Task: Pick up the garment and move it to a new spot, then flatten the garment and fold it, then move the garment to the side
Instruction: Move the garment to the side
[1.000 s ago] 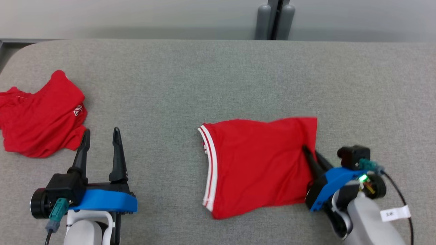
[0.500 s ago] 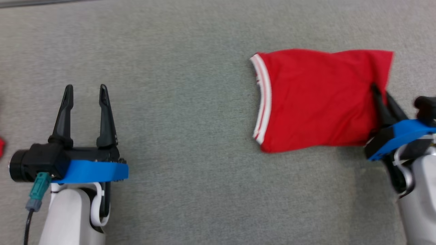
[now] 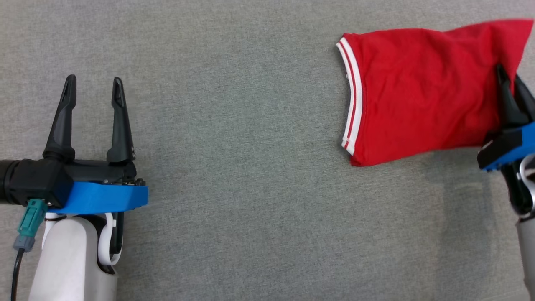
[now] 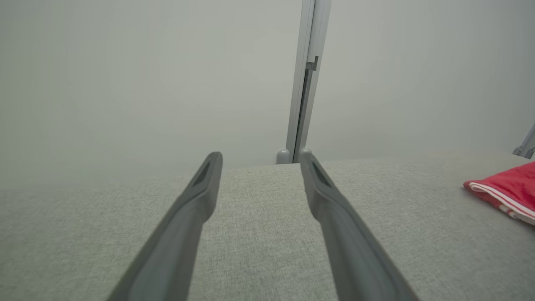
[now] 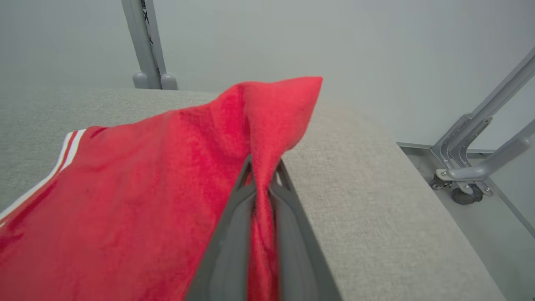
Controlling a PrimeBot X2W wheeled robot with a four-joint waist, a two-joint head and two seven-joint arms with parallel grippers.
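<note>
The garment is red with a white-striped hem on its left side, folded into a rough rectangle on the grey table at the upper right of the head view. My right gripper is shut on its right edge. In the right wrist view the red cloth is pinched between the two fingers of that gripper and peaks up above them. My left gripper stands open at the lower left, far from the cloth, with nothing between its fingers. In the left wrist view, past the open left gripper, the garment's striped hem lies at the right edge.
The grey fabric table stretches wide between the two arms. In the right wrist view the table's right edge drops to the floor, where a metal frame with a caster stands. A grey post rises behind the table.
The head camera has swung, so the whole picture shifted and the second red garment left the view. My right gripper stays shut on the garment, whose gripped edge now rises higher. The left gripper stays open.
</note>
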